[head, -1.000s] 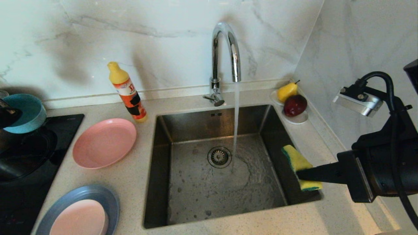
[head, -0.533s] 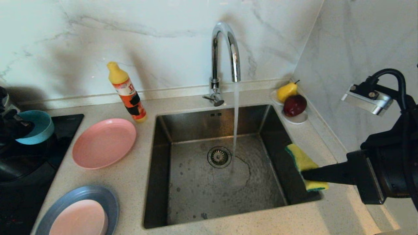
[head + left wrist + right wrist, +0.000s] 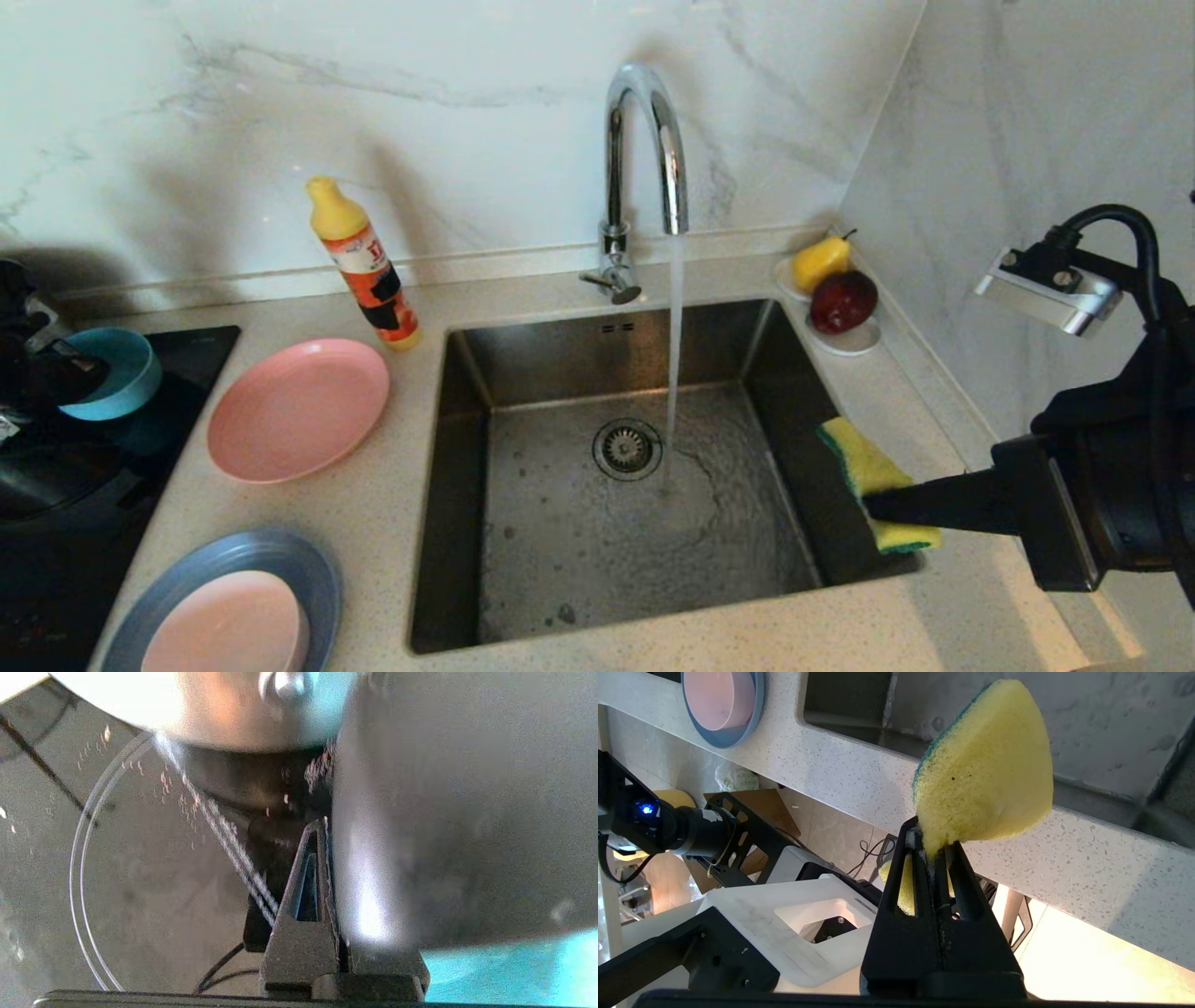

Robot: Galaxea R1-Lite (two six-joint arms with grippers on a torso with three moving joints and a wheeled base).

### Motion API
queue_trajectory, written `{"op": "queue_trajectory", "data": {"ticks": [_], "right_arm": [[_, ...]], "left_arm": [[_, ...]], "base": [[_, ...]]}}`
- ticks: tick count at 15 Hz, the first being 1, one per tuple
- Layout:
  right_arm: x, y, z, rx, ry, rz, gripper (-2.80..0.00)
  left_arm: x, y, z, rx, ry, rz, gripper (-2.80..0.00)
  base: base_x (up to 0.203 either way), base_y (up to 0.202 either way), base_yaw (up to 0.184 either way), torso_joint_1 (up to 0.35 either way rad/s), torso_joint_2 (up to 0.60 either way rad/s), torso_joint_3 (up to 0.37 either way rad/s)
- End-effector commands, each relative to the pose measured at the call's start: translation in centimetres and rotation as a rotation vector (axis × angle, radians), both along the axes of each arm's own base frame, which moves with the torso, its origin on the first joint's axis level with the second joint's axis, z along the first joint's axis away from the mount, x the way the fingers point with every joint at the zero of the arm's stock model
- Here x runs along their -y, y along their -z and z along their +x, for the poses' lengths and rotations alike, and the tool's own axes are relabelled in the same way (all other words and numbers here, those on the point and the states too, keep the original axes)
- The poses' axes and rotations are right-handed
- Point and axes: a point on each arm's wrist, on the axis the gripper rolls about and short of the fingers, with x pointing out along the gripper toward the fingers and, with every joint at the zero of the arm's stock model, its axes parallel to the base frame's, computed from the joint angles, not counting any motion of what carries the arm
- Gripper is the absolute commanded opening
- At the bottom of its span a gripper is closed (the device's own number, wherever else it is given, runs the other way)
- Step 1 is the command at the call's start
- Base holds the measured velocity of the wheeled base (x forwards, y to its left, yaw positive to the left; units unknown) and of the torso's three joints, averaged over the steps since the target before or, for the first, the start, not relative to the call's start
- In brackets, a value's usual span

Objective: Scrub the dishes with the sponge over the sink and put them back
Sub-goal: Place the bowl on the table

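From the head camera I see the speckled stone bench (image 3: 373, 523) with the square brushed-steel sink (image 3: 523, 373) set into it. The curved chrome tap (image 3: 644, 149) pours a thin stream onto the wet sink floor just beside the round strainer drain (image 3: 626, 449). Left of the sink lies the matte salmon plate (image 3: 298, 409), empty. Nearer me, the grey-blue plate (image 3: 308, 560) carries the pale pink bowl (image 3: 224, 623). A yellow-capped orange bottle (image 3: 362, 261) stands by the marble wall. In the far right corner a small white saucer (image 3: 850, 341) holds a yellow pear (image 3: 821, 261) and a dark red apple (image 3: 843, 301). My left claw (image 3: 65, 383) is clamped on the rim of the teal bowl (image 3: 121, 378), which hangs tilted above the black hob (image 3: 112, 448). My right claw (image 3: 887, 509) pinches the sponge (image 3: 864, 462) over the sink's right edge.

On the left wrist camera, the left claw (image 3: 327, 858) has its jaws closed on the bowl's thin wall; the glossy hob (image 3: 140, 882) with its ring marking lies below, and teal shows in one corner (image 3: 514, 970).

On the right wrist camera, the right claw (image 3: 934, 851) squeezes the sponge (image 3: 990, 774) at a narrow end: porous yellow foam, a green scouring layer along one edge, rounded outline. Beyond it I see the bench lip (image 3: 850, 774) and the pink bowl (image 3: 720, 697) sitting in the grey-blue plate (image 3: 754, 714).
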Motion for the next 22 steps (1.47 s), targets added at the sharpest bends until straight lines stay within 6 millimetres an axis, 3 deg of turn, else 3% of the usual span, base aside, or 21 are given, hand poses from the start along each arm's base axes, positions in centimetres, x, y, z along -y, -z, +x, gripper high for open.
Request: {"op": "queue_trajectory", "data": {"ticks": [1, 2, 4, 9, 10, 11, 14, 17, 20, 22], "right_arm": [[-0.1, 0.3, 0.1, -0.012, 0.000, -0.008, -2.80], [-0.1, 0.3, 0.1, -0.011, 0.000, -0.007, -2.80], [0.0, 0.2, 0.0, -0.007, 0.000, -0.004, -2.80], [0.1, 0.2, -0.1, -0.007, 0.000, -0.004, -2.80], [0.1, 0.3, -0.1, -0.011, 0.001, -0.005, -2.80], [0.0, 0.4, 0.0, -0.014, 0.001, -0.008, -2.80], [0.0, 0.7, 0.0, -0.020, 0.003, -0.015, -2.80], [-0.2, 1.7, 0.3, -0.050, 0.013, -0.038, -2.80], [-0.3, 2.2, 0.6, -0.065, 0.014, -0.052, -2.80], [-0.1, 2.1, 0.8, -0.064, 0.030, -0.051, -2.80]], "left_arm": [[0.0, 0.0, 0.0, -0.017, -0.003, -0.013, -2.80], [0.0, -0.4, -0.1, -0.008, -0.004, -0.008, 0.00], [0.4, -2.0, -0.6, 0.022, -0.003, 0.010, 0.00], [2.6, -8.2, -3.8, 0.118, 0.002, 0.086, 0.00], [3.4, -9.1, -4.7, 0.117, 0.014, 0.089, -0.68], [4.5, -9.7, -5.5, 0.115, 0.046, 0.084, -2.80], [8.3, -12.3, -8.7, 0.119, 0.170, 0.058, -2.80], [13.1, -13.5, -13.6, 0.083, 0.315, 0.073, -2.80], [17.9, -11.9, -19.0, -0.066, 0.510, 0.104, -2.80], [19.9, -10.0, -21.7, -0.240, 0.643, 0.028, -2.80]], "base": [[0.000, 0.000, 0.000, 0.000, 0.00, 0.000], [0.000, 0.000, 0.000, 0.000, 0.00, 0.000], [0.000, 0.000, 0.000, 0.000, 0.00, 0.000], [0.000, 0.000, 0.000, 0.000, 0.00, 0.000], [0.000, 0.000, 0.000, 0.000, 0.00, 0.000], [0.000, 0.000, 0.000, 0.000, 0.00, 0.000], [0.000, 0.000, 0.000, 0.000, 0.00, 0.000], [0.000, 0.000, 0.000, 0.000, 0.00, 0.000], [0.000, 0.000, 0.000, 0.000, 0.00, 0.000], [0.000, 0.000, 0.000, 0.000, 0.00, 0.000]]}}
